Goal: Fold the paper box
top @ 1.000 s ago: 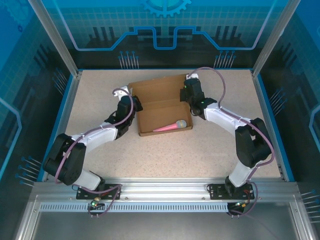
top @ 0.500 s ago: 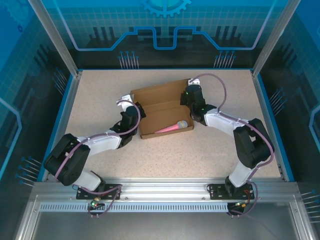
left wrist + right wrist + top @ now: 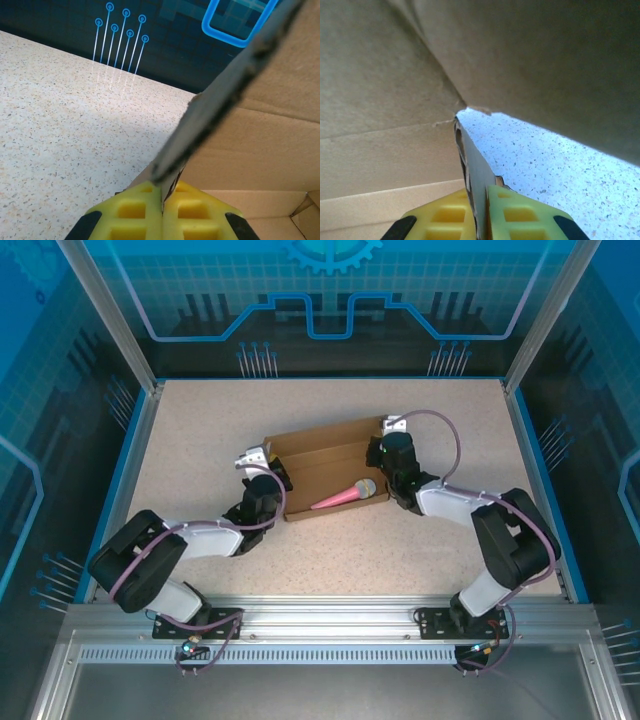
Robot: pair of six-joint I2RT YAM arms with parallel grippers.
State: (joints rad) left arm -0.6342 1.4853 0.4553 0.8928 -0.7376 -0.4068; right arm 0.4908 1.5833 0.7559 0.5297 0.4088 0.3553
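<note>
**Box-folding at the bench:** At the paper box's [image 3: 320, 445] left edge, the left hand [image 3: 270, 472] is pinching a cardboard panel, its yellow pads [image 3: 135, 212] clenched on the sheet's rim. The box is sitting open on the speckled bench [image 3: 200, 430], with a pink toy microphone [image 3: 343, 493] lying inside, near its front wall. At the box's right edge, the right hand [image 3: 382, 455] is gripping another panel edge-on. A clean fold is likely calling for both hands swinging their panels at one pace about the creases, neither twisting the cardboard nor trapping the microphone.
</note>
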